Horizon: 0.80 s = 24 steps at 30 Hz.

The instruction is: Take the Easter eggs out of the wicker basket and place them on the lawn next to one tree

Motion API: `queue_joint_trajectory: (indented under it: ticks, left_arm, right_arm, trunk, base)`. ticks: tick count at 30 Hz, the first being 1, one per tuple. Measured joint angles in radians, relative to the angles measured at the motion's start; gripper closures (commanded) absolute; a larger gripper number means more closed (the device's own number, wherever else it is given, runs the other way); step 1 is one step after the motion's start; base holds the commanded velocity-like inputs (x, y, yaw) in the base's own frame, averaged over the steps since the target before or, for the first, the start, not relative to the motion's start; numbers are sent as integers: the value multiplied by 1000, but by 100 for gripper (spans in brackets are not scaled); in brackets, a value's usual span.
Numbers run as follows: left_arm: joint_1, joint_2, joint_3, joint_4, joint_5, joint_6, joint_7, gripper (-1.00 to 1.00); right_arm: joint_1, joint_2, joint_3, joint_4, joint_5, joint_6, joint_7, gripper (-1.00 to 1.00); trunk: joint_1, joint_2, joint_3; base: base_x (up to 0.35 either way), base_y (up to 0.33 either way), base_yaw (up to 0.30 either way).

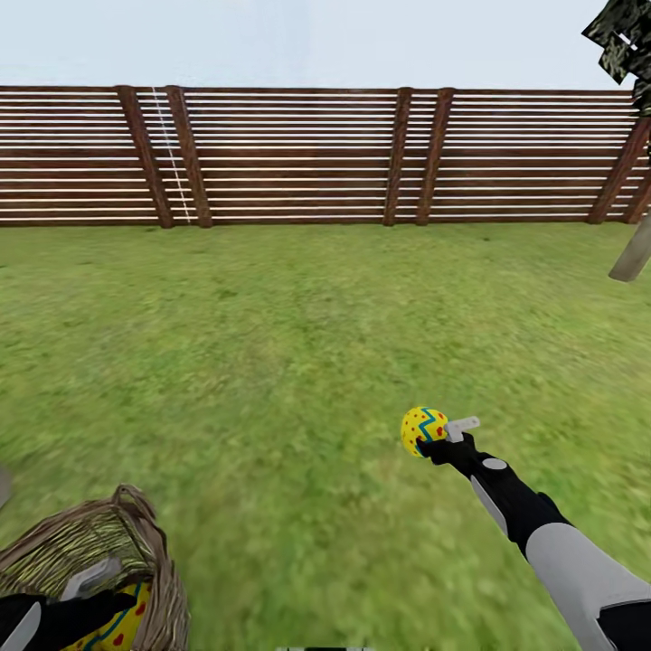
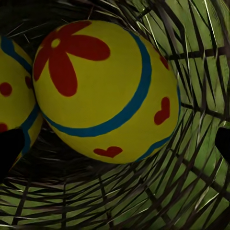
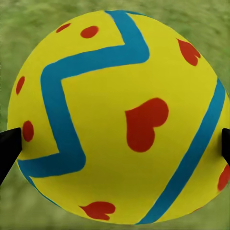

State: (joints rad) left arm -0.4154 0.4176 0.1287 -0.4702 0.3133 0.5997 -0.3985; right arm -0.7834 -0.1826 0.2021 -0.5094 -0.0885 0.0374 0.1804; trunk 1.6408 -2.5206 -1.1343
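Fenced lawn [image 1: 298, 362], wicker basket [image 1: 149, 542] at robot's left
Right gripper [image 1: 432, 436] pinches one Easter egg [image 1: 422, 430] above grass; left gripper [image 1: 86, 597] inside basket, spread beside two eggs [image 2: 105, 91], touching neither

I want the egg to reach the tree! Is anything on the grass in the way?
Nothing visible is. The right gripper holds the yellow egg with blue zigzag and red dots above the mottled green lawn, and only open grass lies between it and the grey-brown tree trunk by the slatted wooden fence.
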Motion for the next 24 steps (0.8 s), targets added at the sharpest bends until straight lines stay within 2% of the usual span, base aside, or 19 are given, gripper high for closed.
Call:
queue_joint_trajectory:
  ticks: [9, 15, 24]
  left_arm:
    - [0, 1, 2, 0, 0, 0, 0, -100]
    - [0, -15, -1, 0, 0, 1, 0, -100]
    - [0, -14, 3, 0, 0, 0, 0, -100]
  right_arm:
    - [0, 7, 0, 2, 1, 0, 0, 100]
    - [0, 7, 0, 1, 1, 0, 0, 100]
    - [0, 7, 1, 16, 1, -1, 0, 100]
  trunk:
    - [4, -2, -35]
    - [4, -2, -35]
    - [4, -2, -39]
  base:
    - [0, 0, 0]
    - [217, 0, 0]
    - [13, 0, 0]
